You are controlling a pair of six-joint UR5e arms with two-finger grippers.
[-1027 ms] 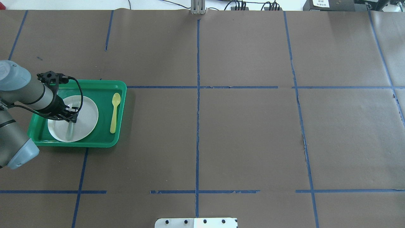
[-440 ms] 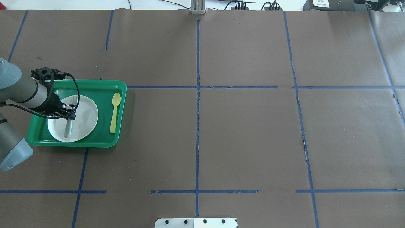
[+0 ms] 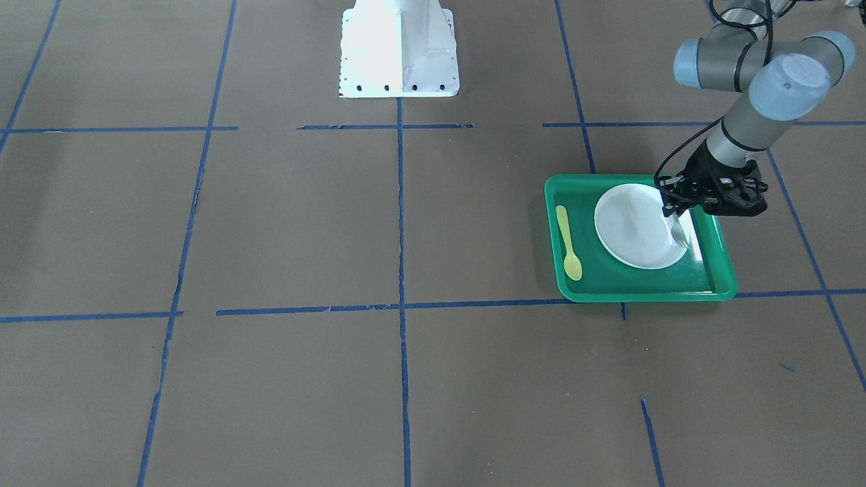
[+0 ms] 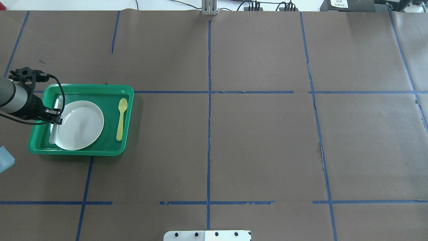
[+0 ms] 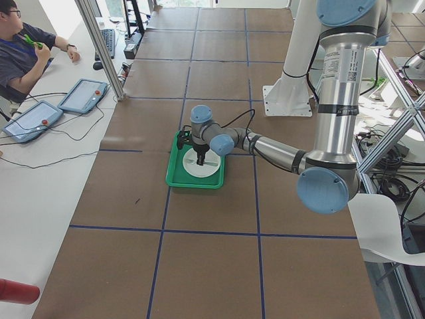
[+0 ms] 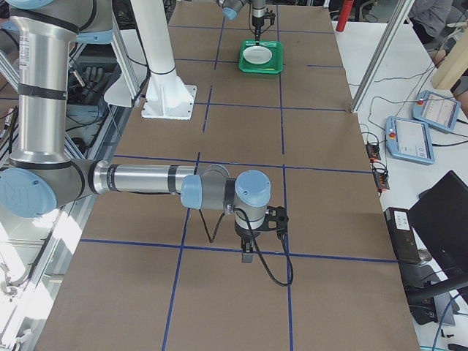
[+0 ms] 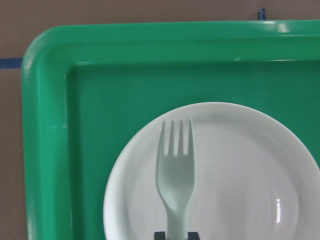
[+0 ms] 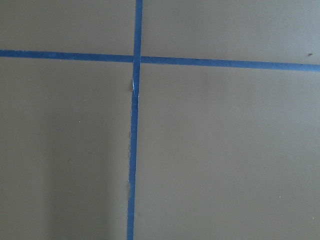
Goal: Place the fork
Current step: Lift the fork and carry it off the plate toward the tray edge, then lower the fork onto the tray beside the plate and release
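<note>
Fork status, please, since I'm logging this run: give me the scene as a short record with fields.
fork: held by left tool, tines over white plate
white plate: inside green tray
yellow spoon: in tray, beside plate, not touching it
right tool: above brown table, empty, open or closed unclear

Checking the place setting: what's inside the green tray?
A plate and a spoon lie in the tray; the left fingers hold the fork over the plate. The tray floor under the plate is hidden.
</note>
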